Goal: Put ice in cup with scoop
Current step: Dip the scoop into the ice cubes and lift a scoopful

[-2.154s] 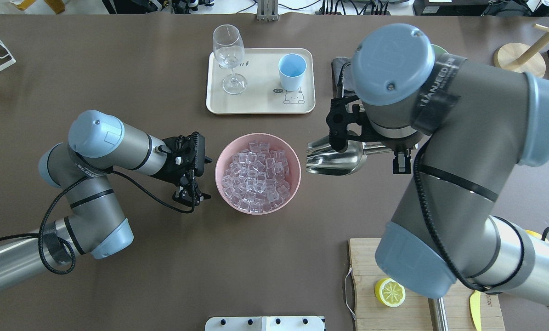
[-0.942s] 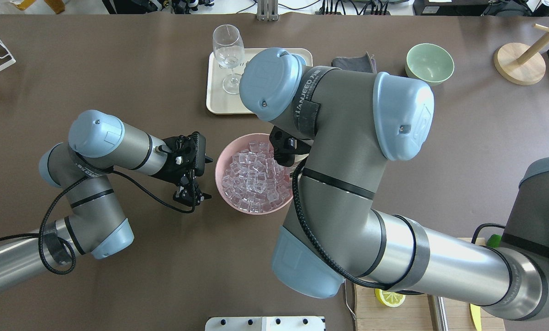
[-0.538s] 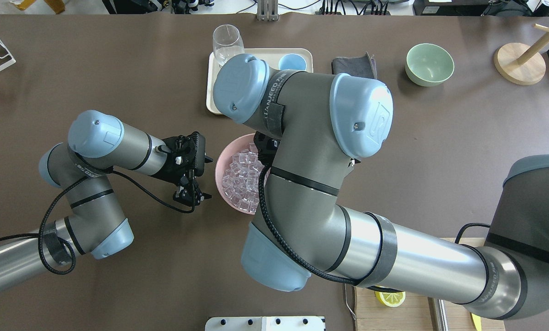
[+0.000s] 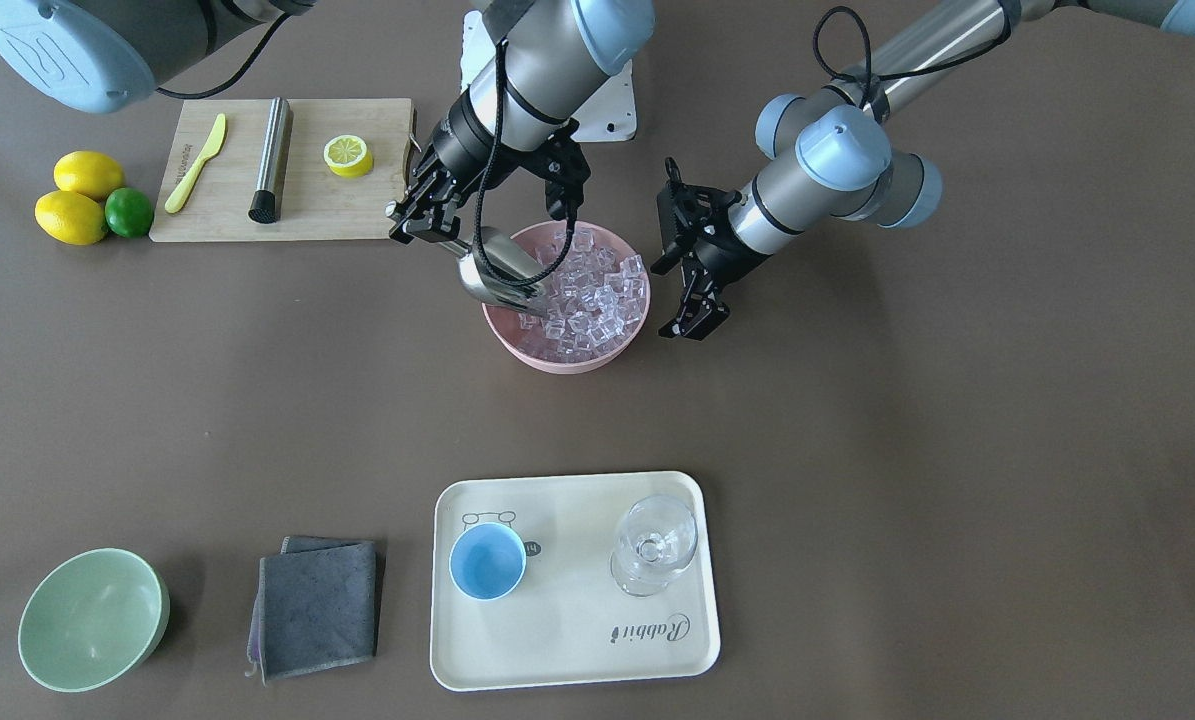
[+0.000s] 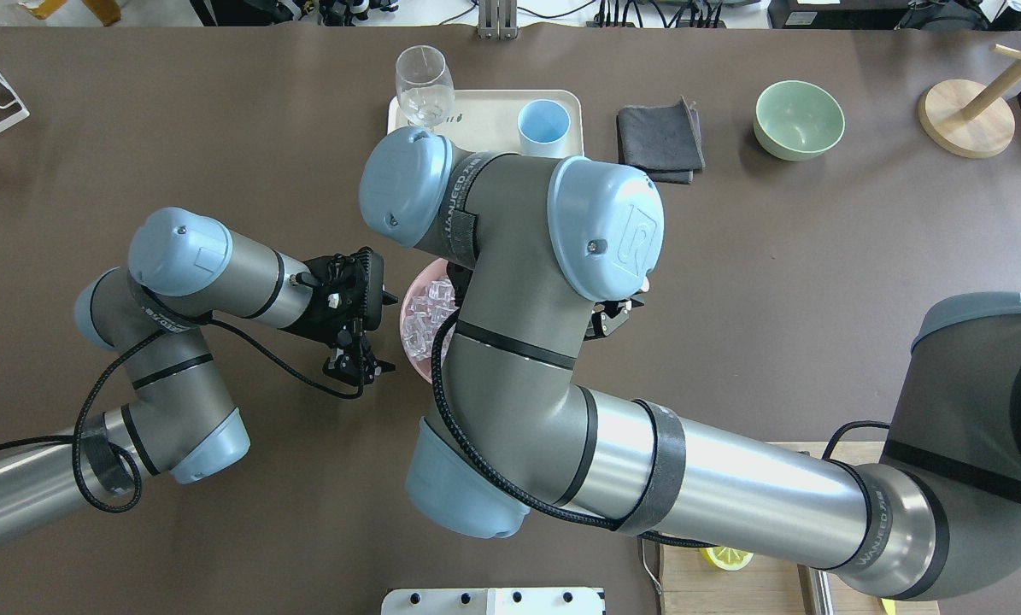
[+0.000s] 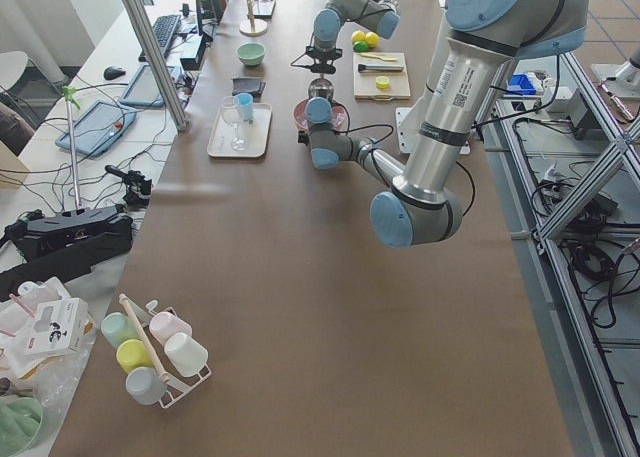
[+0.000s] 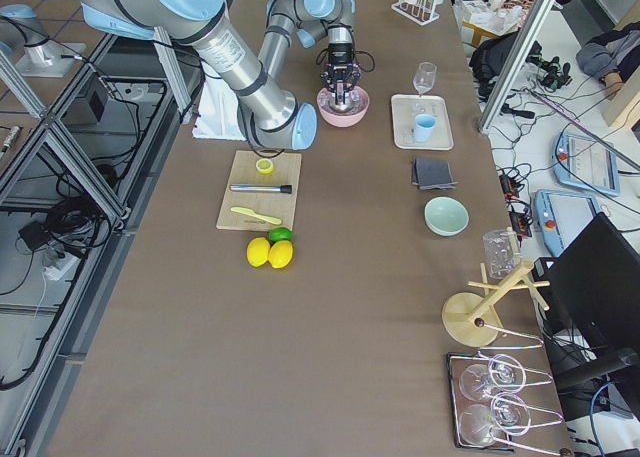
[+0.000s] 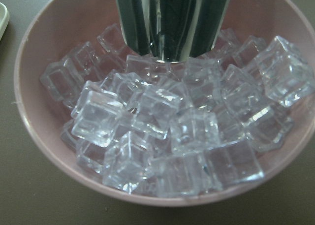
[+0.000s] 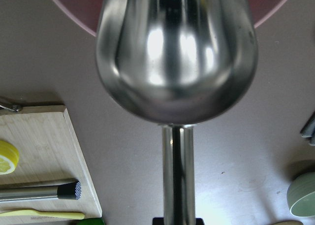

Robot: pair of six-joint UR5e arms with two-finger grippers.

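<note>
The steel scoop is tilted mouth-down into the pink bowl, its front lip against the ice at the bowl's side nearest the cutting board. My right gripper is shut on the scoop's rod handle. The right wrist view shows the scoop from behind, so its inside is hidden. In the left wrist view the scoop presses on the ice. My left gripper hangs open beside the bowl, holding nothing. The light-blue cup stands upright on the cream tray.
A clear stemmed glass shares the tray. A grey cloth and a pale green bowl lie beside it. The cutting board carries a lemon half, a steel cylinder and a yellow knife.
My right arm has swung leftward, carrying the scoop from beside the bowl into it, against the ice. The left arm has not moved.
</note>
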